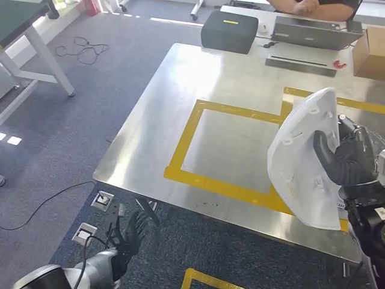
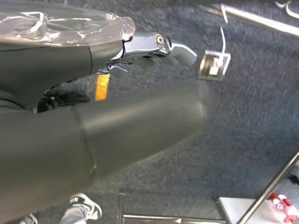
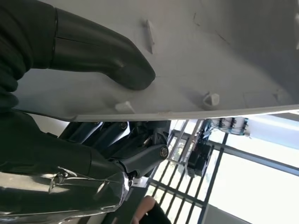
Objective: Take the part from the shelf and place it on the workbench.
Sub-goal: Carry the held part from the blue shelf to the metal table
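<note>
A large white curved plastic part (image 1: pixel 302 159) stands nearly on edge over the right end of the steel workbench (image 1: pixel 218 84). My right hand (image 1: pixel 347 159) grips it, thumb pressed on its ribbed inner face. The right wrist view shows that thumb (image 3: pixel 105 51) on the white part (image 3: pixel 218 51), with darker fingers (image 3: pixel 141 156) behind its edge. The part overlaps the yellow taped rectangle's (image 1: pixel 181 144) right side. My left hand (image 1: pixel 129 238) hangs low in front of the bench, fingers apart and holding nothing; its fingers (image 2: pixel 155 46) appear over the carpet in the left wrist view.
At the bench's far end lie a dark case (image 1: pixel 229 30), a laptop (image 1: pixel 313 33), a cardboard box (image 1: pixel 370 51) and a person's arms (image 1: pixel 313 6). A white-legged table (image 1: pixel 27 36) and loose cables (image 1: pixel 84 49) stand left. Floor sockets (image 1: pixel 102 200) sit near the bench's front edge.
</note>
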